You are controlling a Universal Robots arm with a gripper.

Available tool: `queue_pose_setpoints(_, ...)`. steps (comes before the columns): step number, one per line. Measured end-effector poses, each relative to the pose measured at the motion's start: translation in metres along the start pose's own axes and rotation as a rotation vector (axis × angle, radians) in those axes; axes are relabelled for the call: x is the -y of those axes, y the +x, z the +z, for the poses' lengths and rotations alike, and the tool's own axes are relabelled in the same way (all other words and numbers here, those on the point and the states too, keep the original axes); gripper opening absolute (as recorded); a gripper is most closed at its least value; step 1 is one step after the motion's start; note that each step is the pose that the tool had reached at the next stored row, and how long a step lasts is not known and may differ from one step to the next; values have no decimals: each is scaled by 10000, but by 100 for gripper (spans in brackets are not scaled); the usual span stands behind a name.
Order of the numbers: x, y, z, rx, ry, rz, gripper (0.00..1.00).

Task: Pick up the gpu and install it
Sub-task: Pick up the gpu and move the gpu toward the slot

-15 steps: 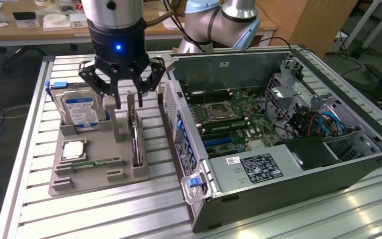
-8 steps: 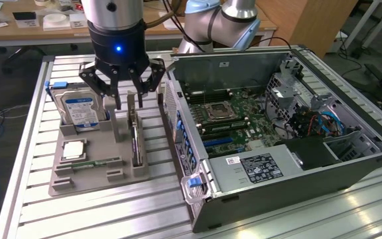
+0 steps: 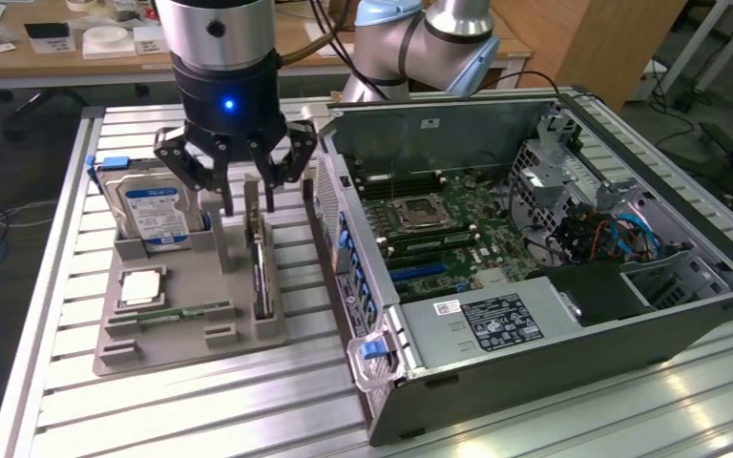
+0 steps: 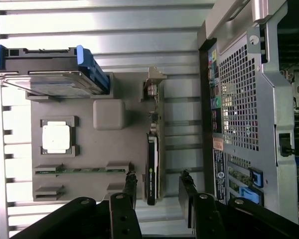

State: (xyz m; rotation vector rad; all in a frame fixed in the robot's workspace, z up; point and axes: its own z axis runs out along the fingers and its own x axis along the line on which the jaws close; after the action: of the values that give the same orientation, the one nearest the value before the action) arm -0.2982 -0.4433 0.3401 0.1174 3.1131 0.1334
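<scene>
- Bench (image 3: pixel 150 410): slatted metal top that carried every item below.
- Computer case (image 3: pixel 571 367): lay open toward the bench edge at the exterior view's right, with the motherboard, power supply and cables inside.
- Tray (image 3: pixel 176 348): grey holder just beside the case. It held four parts.
- Gripper (image 4: pixel 158 177): hung over the tray with its fingers (image 4: pixel 129 186) spread wide either side of the card, holding nothing.
- Hard drive (image 3: pixel 157 210): upright in the tray's far slot.
- Gpu (image 4: pixel 152 149): stood on edge in the slot nearest the case, not yet lifted.
  - Likely hazard: an off-centre close could tilt the thin card or jam it in its slot.
  - Likely hazard: the outer finger could strike the case wall.
- Processor (image 3: pixel 141 284): flat in its recess.
- Memory stick (image 3: pixel 182 312): on its long edge, near the tray's front.
</scene>
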Motion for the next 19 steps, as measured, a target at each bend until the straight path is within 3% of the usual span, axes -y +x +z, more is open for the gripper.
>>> queue_pose_setpoints(7, 7, 3, 86, 0, 1, 1, 47)
queue_pose_setpoints(14, 8, 3, 94, 3, 0, 1, 47)
queue_pose_setpoints(19, 15, 5, 173, 1, 2, 0, 47)
